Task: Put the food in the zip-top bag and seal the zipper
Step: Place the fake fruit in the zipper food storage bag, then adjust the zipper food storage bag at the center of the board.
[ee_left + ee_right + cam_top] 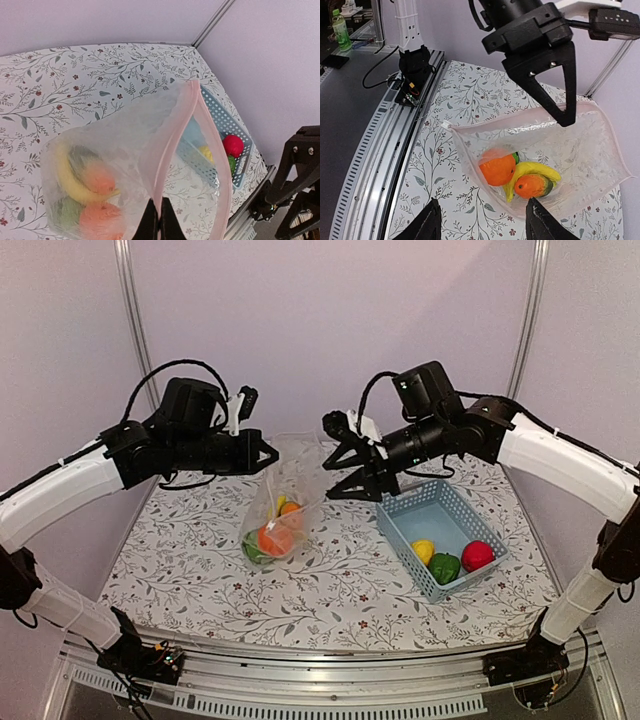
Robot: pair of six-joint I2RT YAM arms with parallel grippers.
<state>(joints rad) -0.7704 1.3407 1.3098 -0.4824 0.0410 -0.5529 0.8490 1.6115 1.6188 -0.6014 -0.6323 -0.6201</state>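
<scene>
Nearest, lemon (423, 550), pepper (444, 566) and apple (477, 555) lie in basket (440, 512) on surface (330, 590). Behind, part-filled bag (285, 505) hangs from left claw (272, 453), clamped on zipper strip (172, 145). Right claw (332, 480) gapes empty beside the mouth. Next, likely grip the other zipper strip.

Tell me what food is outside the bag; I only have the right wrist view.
Observer: Three pieces lie in the light-blue basket: yellow lemon, green pepper, red apple.
Reviewer: Is the zipper sealed?
Observer: No. In the left wrist view the zipper has its two pink strips spread apart, mouth open.
Reviewer: Where is that basket?
Observer: On the table, right of the zip-top bag, below the right arm.
</scene>
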